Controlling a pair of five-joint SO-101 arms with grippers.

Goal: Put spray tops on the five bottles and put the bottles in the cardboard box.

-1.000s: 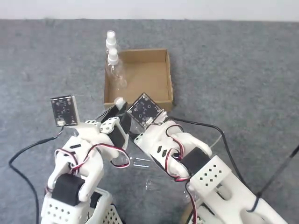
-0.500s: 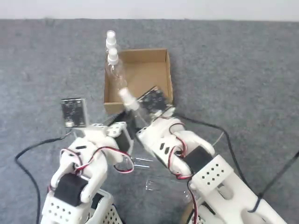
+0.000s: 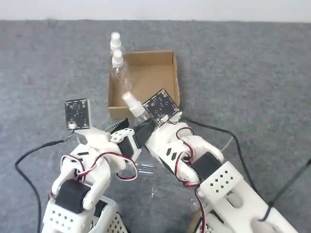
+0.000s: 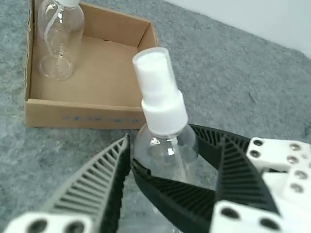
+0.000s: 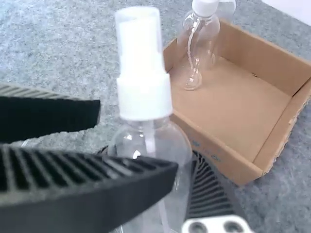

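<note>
Nearest you, at the bottom of the high view, both arms rise from their white bases, the left arm at lower left and the right arm at lower right. Their black cables (image 3: 29,155) trail over the grey carpet (image 3: 252,73) that covers the work surface. Between the arms, some loose clear parts (image 3: 146,169) lie on the carpet, too small to identify.

Just past them, your two grippers meet near the centre of the frame. Your right gripper (image 3: 145,127) is clamped on the upper body of a clear bottle (image 4: 164,143). The bottle wears a white spray top (image 4: 158,92) and leans toward the upper left. Your left gripper (image 3: 127,137) has its jaws spread and grips nothing, with one ribbed jaw just beside the bottle's body.

Beyond the bottle, in the upper middle of the frame, sits the open cardboard box (image 3: 153,80). The held bottle is on the near side of its near wall. A second bottle (image 3: 119,73), top on, stands upright inside the box, by its left wall. A third bottle (image 3: 115,41), also topped, stands just behind it, in the box's far left corner. Farthest off, a pale wall (image 3: 194,8) runs along the top edge.
</note>
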